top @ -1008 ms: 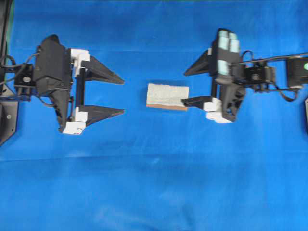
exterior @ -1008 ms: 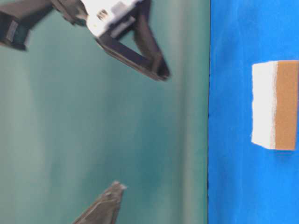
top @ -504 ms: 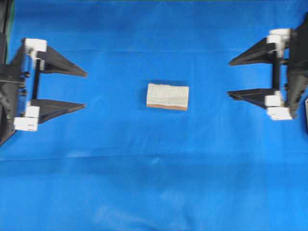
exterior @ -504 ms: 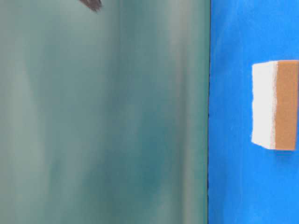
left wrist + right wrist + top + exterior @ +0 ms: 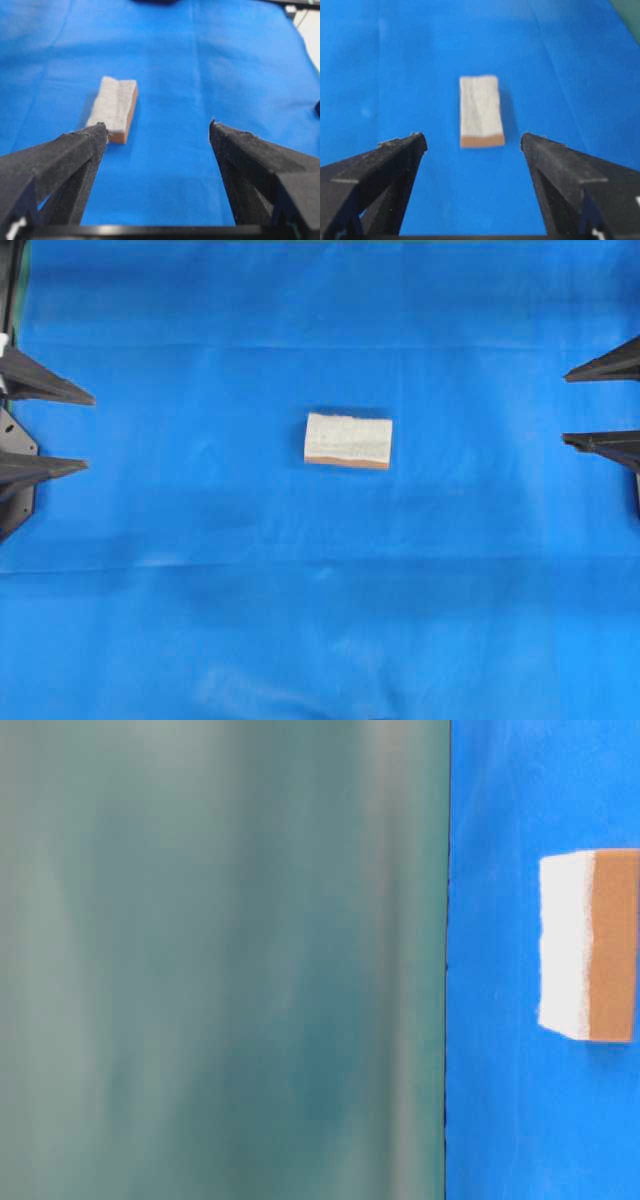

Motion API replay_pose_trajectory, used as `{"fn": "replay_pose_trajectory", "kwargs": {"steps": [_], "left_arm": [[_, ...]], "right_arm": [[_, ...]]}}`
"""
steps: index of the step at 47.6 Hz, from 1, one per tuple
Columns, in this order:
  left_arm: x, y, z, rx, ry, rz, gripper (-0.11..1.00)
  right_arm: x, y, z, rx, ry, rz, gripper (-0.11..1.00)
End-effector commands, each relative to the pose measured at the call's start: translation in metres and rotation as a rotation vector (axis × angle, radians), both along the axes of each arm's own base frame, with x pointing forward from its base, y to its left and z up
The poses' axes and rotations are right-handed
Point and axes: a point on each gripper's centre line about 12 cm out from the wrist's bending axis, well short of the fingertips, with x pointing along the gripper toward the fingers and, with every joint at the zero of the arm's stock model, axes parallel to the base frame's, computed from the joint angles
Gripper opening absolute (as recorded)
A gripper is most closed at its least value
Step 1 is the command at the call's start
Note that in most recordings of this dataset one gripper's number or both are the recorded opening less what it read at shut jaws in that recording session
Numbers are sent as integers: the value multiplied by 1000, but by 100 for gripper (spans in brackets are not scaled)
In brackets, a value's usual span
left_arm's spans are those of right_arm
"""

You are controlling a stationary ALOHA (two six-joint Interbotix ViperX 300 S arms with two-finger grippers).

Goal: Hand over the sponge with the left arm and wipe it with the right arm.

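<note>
The left gripper (image 5: pixel 88 432), at the nine o'clock edge of the overhead view, has its two black fingers (image 5: pixel 75 150) spread wide with nothing between them. The right gripper (image 5: pixel 564 406), at the three o'clock edge, is spread just as wide and also grips nothing. Well apart from both, the sponge (image 5: pixel 348 440) lies flat and alone at the middle of the blue cloth (image 5: pixel 320 620), pale speckled face up, its orange-brown backing showing along the six o'clock edge.

A blue cloth (image 5: pixel 320 620) covers the table.
</note>
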Motion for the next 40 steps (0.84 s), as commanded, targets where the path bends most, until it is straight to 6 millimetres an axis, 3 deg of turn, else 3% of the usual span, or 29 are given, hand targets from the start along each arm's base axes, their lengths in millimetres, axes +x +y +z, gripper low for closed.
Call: {"fn": "replay_pose_trajectory", "kwargs": {"steps": [1,11,40], "left_arm": [[-7,0,-2,0,-20,2,80],[-13,0,-14,-3,35,0,80],[-14,0,-13,0,32,-1,80]], "right_arm": [[-4,1,-2,2,-17,2,74],[-10,2,-22,26,1,2,74],[-11,2,-19,25,-8,1,74]]}}
